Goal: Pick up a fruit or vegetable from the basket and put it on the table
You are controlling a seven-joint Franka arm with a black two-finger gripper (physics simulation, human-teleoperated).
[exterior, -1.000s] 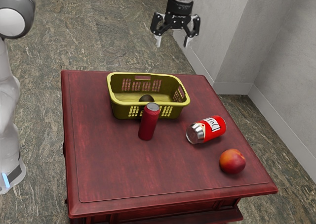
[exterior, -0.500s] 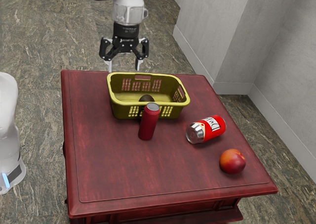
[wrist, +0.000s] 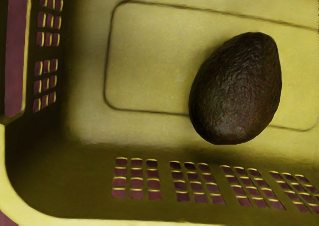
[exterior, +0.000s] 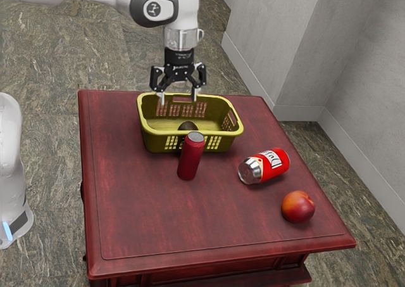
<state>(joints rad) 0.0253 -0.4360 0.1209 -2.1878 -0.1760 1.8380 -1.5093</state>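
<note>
My gripper [exterior: 178,101] is open over the yellow basket [exterior: 236,133], its fingertips around the height of the far rim and nothing between them. A dark avocado [exterior: 188,127] lies on the basket's floor, partly hidden behind the near wall in the exterior view. In the wrist view the whole avocado [wrist: 237,89] shows on the floor of the basket [wrist: 144,61], apart from the slotted walls. The red wooden table [exterior: 209,217] carries the basket.
A dark red can [exterior: 189,159] stands upright close to the basket's near wall. Toward the exterior view's right, a red and white can [exterior: 272,163] lies on its side, and a red-orange peach or nectarine [exterior: 297,207] rests near the table's edge.
From beyond the table my open gripper has come in, first toward the exterior view's left and down, then slightly back to the right, over the basket. The objects have stayed put.
</note>
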